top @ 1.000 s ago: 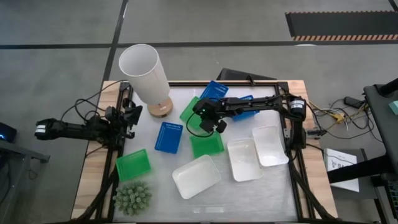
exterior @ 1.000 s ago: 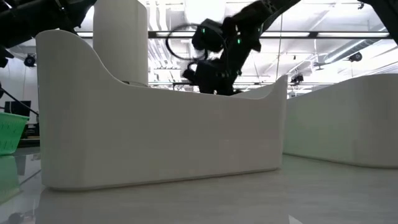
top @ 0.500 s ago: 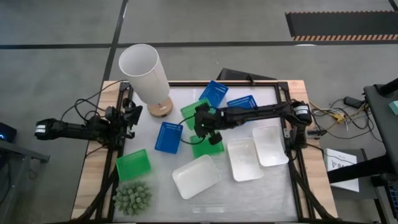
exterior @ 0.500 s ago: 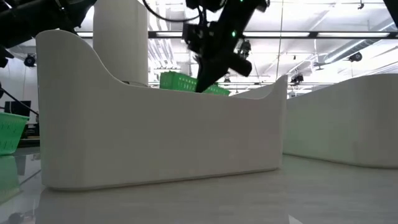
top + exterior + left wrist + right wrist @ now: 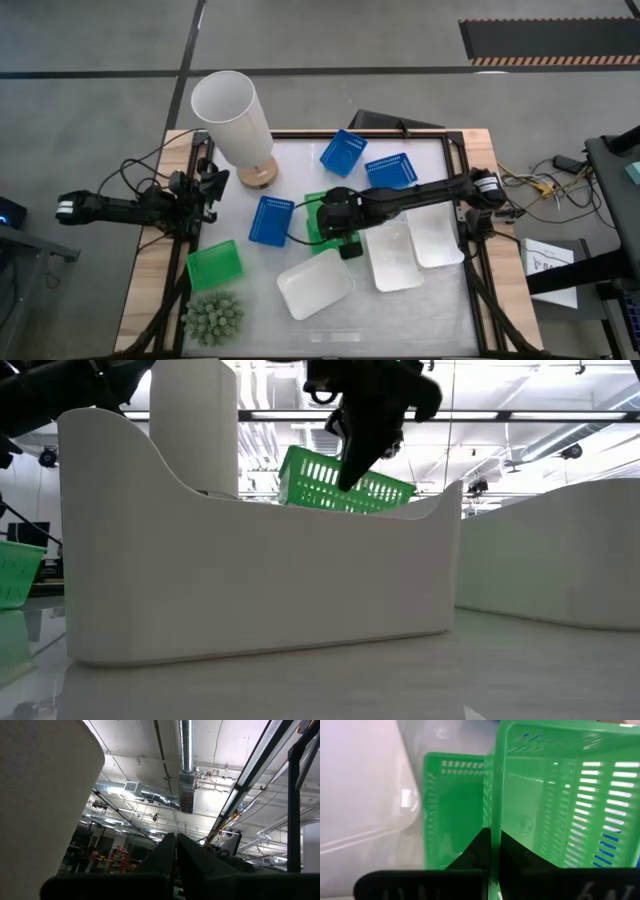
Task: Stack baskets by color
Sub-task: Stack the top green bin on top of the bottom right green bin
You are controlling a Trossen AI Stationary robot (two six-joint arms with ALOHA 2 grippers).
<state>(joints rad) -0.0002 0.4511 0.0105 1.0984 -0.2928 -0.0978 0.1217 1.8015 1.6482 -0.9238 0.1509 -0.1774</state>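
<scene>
My right gripper [image 5: 335, 218] hangs over the middle of the table, shut on a green mesh basket [image 5: 340, 485]. That basket hangs tilted above a second green basket [image 5: 450, 815], which lies flat on the table. A third green basket [image 5: 214, 265] sits near the left edge. Blue baskets lie at the far side [image 5: 343, 152] [image 5: 390, 170] and at centre left [image 5: 270, 220]. White baskets [image 5: 315, 283] [image 5: 392, 255] [image 5: 433, 233] rest on their bottoms at the near right. My left gripper [image 5: 212, 188] waits shut at the table's left edge, pointing upward. My right gripper pinches one side wall of the green basket at its rim [image 5: 494, 815], one finger inside the basket and one outside. The fingers come slanting down from above. The basket is lifted clear of the table and hangs tilted below them, over the other green basket.
A tall white cylinder lamp [image 5: 230, 120] stands at the far left on a wooden base. A spiky green plant [image 5: 212, 318] sits at the near left corner. A white basket's wall [image 5: 250, 560] fills the low view's foreground.
My right gripper has carried a green basket from the far middle of the table toward the near side and upward, rolling its wrist. The basket has been lifted clear and now hangs tilted over the green basket at the centre.
</scene>
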